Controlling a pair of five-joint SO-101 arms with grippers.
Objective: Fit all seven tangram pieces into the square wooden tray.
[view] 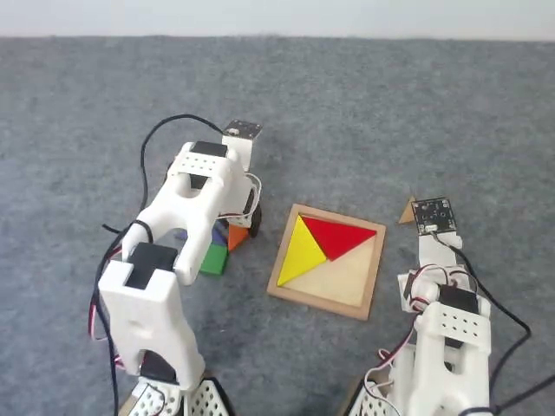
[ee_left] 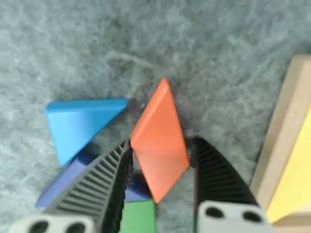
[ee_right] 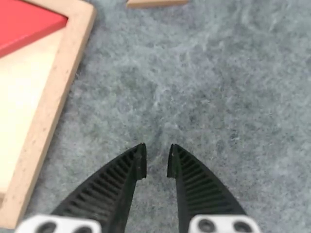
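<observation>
The left gripper (ee_left: 163, 145) is straddling the orange parallelogram piece (ee_left: 158, 138) with its jaws open, seemingly lining up a pick; the piece is lying flat on the grey carpet beside the light blue triangle (ee_left: 77, 121) and green block (view: 212, 258). The square wooden tray (view: 345, 276) is holding the yellow triangle (view: 302, 251) and red triangle (view: 342, 234), leaving half bare. The right gripper (ee_right: 156, 155) is hovering beside the tray, jaws all but closed on nothing, probably waiting.
</observation>
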